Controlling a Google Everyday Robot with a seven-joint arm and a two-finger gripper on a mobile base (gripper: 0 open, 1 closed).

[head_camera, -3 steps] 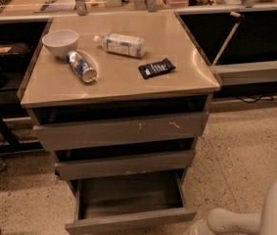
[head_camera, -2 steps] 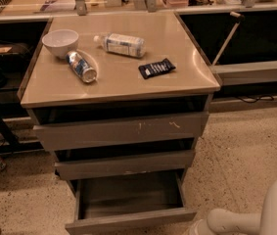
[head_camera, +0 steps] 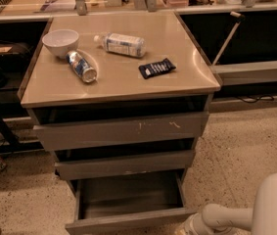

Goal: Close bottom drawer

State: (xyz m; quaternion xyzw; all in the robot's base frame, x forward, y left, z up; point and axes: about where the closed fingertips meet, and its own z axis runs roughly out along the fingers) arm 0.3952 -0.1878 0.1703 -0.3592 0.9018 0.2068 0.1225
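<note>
Over on the worktop (head_camera: 177,38), a white bowl (head_camera: 60,42) sits at the 10 o'clock corner. A can (head_camera: 81,66) lies on its side just at the bowl's 5 o'clock. A plastic bottle (head_camera: 121,44) lies near 12 o'clock, and a dark snack packet (head_camera: 157,68) lies toward 3 o'clock. Beneath, 3 grey drawers stand open. The bottom drawer (head_camera: 128,195), at the cabinet's 6 o'clock, is pulled out farthest. The robot's hand (head_camera: 186,228) sits near that drawer's right front corner, at its 4 o'clock; spread or pressed together, I cannot tell.
</note>
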